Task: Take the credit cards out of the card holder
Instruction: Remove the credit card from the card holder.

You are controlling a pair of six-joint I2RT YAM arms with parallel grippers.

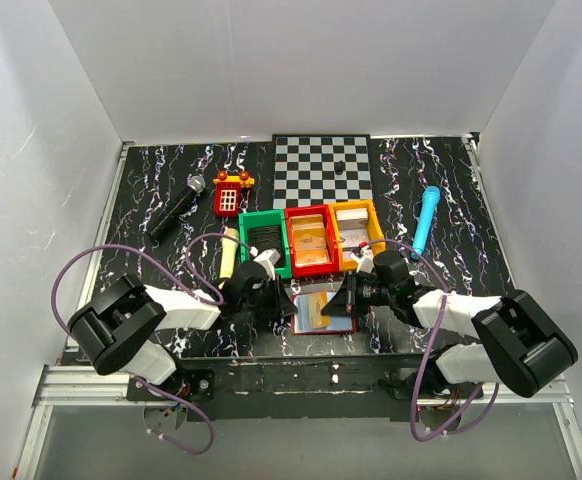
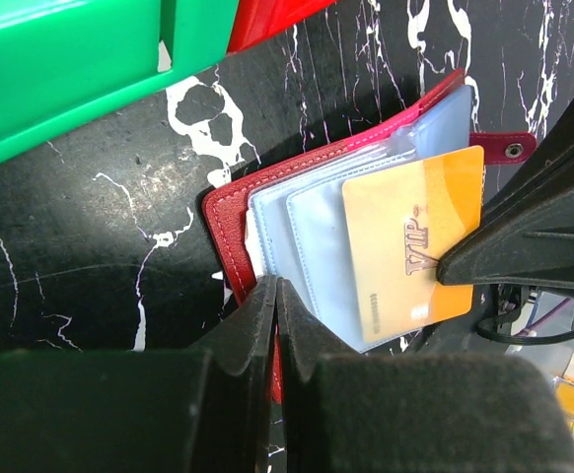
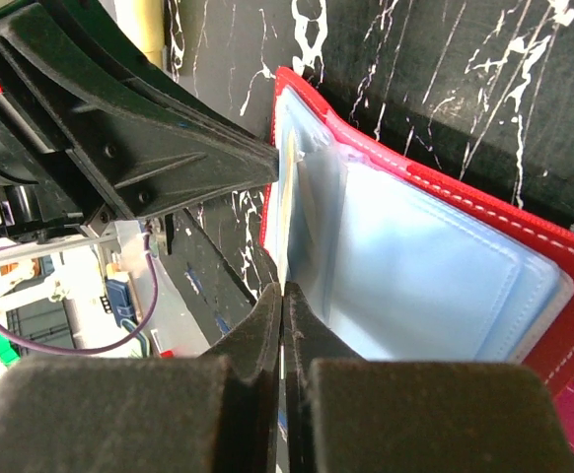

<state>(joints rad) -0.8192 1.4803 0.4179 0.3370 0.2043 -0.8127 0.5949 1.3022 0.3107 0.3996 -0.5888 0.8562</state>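
Observation:
The dark-red card holder (image 1: pixel 323 324) lies open on the table between my two grippers, its pale blue sleeves (image 2: pixel 312 232) fanned out. My left gripper (image 2: pixel 276 288) is shut on the holder's red cover edge (image 2: pixel 230 212). A tan-orange credit card marked VIP (image 2: pixel 410 241) sticks partly out of a sleeve. My right gripper (image 3: pixel 283 292) is shut on this card's edge, seen edge-on (image 3: pixel 289 212); its fingers (image 2: pixel 524 246) show in the left wrist view. The holder's red tab (image 2: pixel 509 150) points away. In the top view the left gripper (image 1: pixel 289 305) and the right gripper (image 1: pixel 343 298) flank the holder.
Green (image 1: pixel 264 240), red (image 1: pixel 309 262) and yellow (image 1: pixel 371 232) bins stand just behind the holder, with cards inside. Farther back are a checkerboard (image 1: pixel 323 168), a microphone (image 1: pixel 176 208), a red toy phone (image 1: pixel 231 192), a blue marker (image 1: pixel 427 220) and a cream stick (image 1: pixel 229 252).

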